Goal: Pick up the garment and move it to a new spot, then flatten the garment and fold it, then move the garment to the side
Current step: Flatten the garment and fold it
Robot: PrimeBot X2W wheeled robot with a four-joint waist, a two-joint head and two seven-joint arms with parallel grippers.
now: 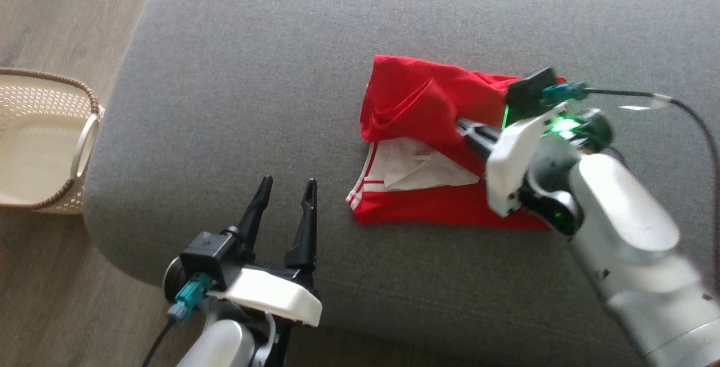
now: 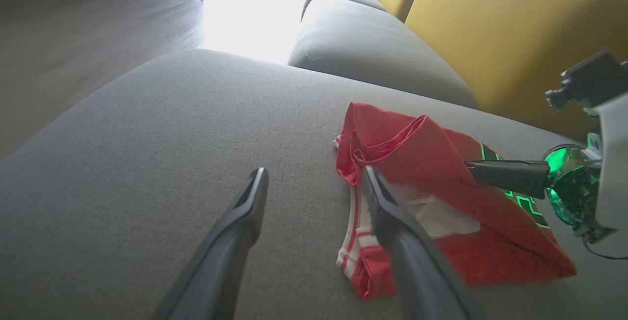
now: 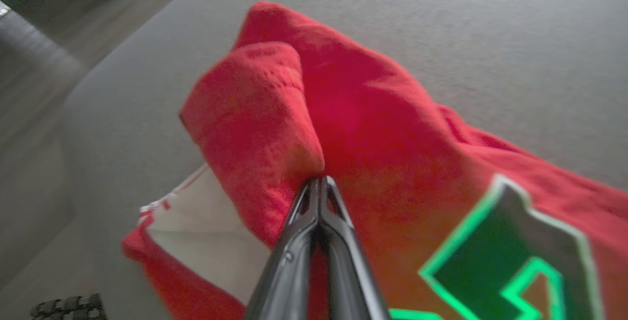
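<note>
A red garment is seen crumpled on a grey sofa seat, a raised fold pinched between the pressed-together fingers of the right hand; the left hand is held spread nearby.

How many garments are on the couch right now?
1: the red garment lies on the grey cushion, pinched by the right gripper. Its folds could hide another beneath.
</note>
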